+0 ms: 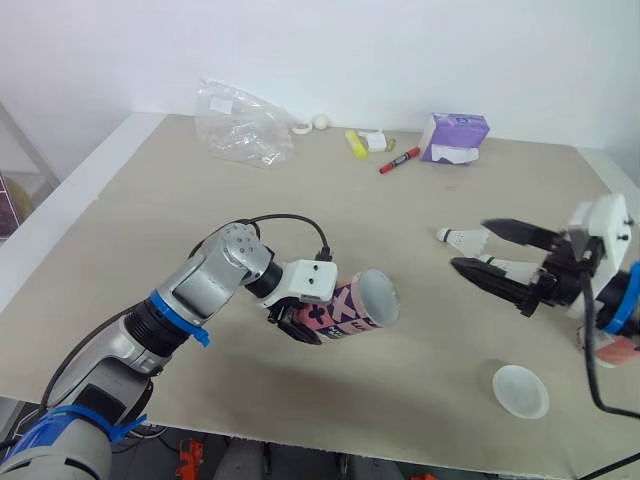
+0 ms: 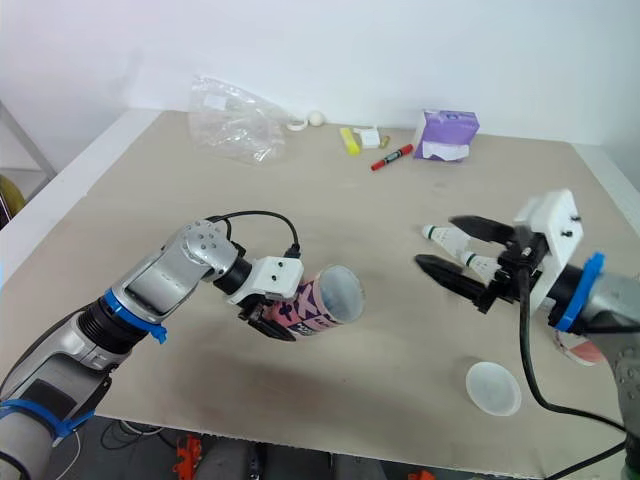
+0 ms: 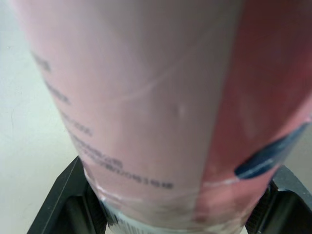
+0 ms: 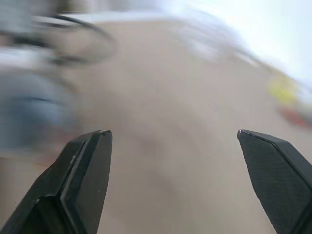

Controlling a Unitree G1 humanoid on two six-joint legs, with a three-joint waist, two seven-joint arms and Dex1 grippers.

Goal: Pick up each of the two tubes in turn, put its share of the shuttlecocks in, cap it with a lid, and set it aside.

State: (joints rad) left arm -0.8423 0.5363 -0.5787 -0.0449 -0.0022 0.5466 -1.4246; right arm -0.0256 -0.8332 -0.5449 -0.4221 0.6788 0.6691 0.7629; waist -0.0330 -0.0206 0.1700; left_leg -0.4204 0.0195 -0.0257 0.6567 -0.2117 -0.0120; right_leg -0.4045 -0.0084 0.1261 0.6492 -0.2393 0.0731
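My left gripper (image 1: 299,321) is shut on a pink patterned tube (image 1: 350,306), holding it tilted just above the table with its open mouth (image 1: 379,297) facing right. The left wrist view has the tube (image 3: 156,107) pressed between the black fingers (image 3: 58,200). My right gripper (image 1: 470,245) is open, hovering over two white shuttlecocks (image 1: 458,238) (image 1: 512,268) lying on the table. Its fingers (image 4: 83,180) stand wide apart with nothing between them. A round white lid (image 1: 520,390) lies near the front edge. Something pink (image 1: 612,350) sits partly hidden behind my right arm.
At the back of the beige table (image 1: 150,220) lie a crumpled clear plastic bag (image 1: 240,125), a yellow item (image 1: 355,144), a red marker (image 1: 399,160) and a purple box (image 1: 455,138). A white wall rises behind the table.
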